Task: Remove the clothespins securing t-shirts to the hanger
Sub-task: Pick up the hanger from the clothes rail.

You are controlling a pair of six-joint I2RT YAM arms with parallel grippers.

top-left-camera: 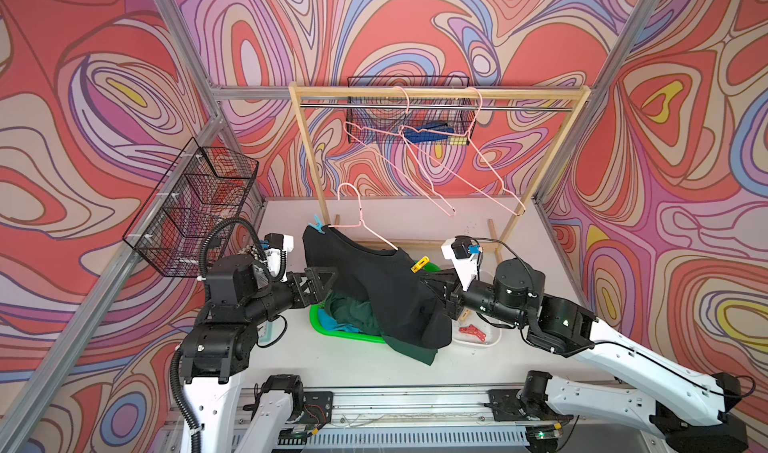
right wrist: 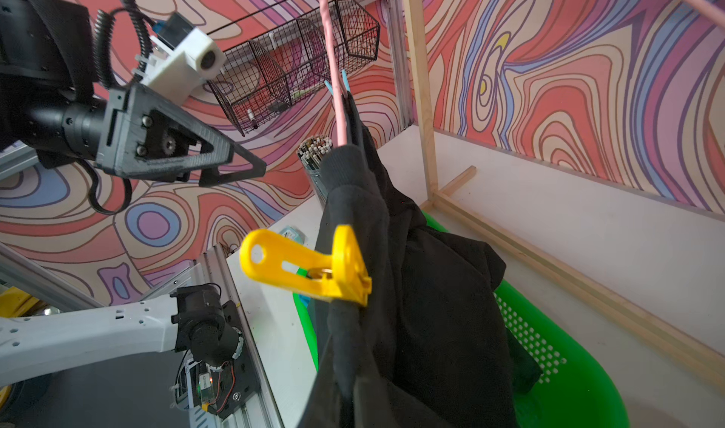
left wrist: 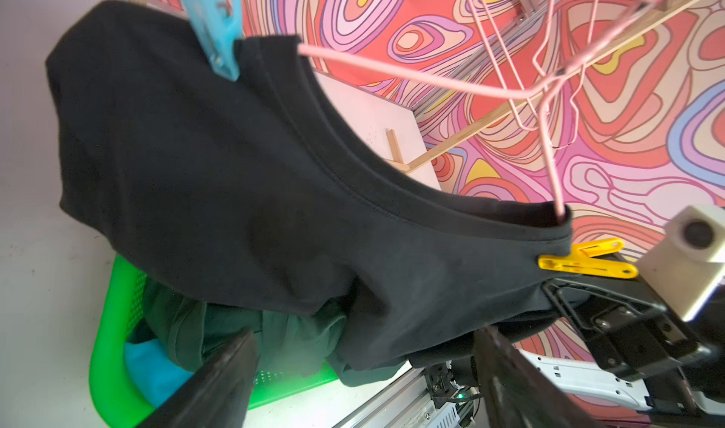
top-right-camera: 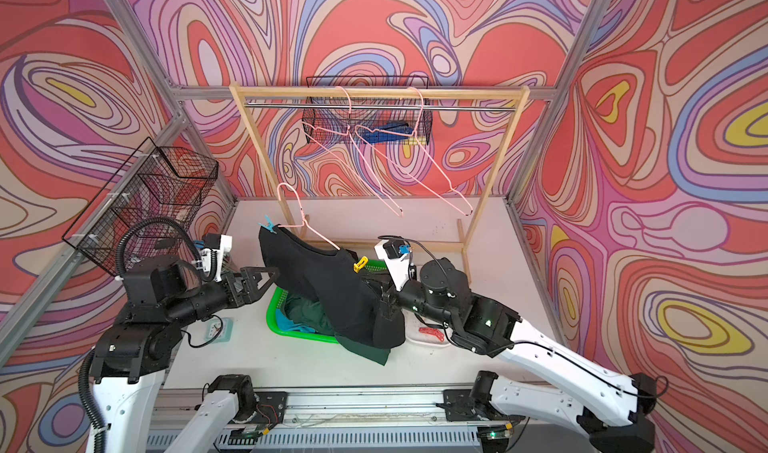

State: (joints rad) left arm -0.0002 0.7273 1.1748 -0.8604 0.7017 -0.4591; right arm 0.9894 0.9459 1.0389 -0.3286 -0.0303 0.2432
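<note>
Gap separates open left gripper [top-left-camera: 332,280] from black t-shirt [top-left-camera: 374,280] edge; right gripper [left wrist: 565,292] clamps its other shoulder.

We can read no text, label, brand, number or sign on anything in these views.

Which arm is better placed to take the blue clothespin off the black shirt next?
Left. The left gripper is open and empty beside the black t-shirt, at the end with the blue clothespin. The right gripper is shut on the far shoulder by the yellow clothespin, apparently holding it up.
</note>
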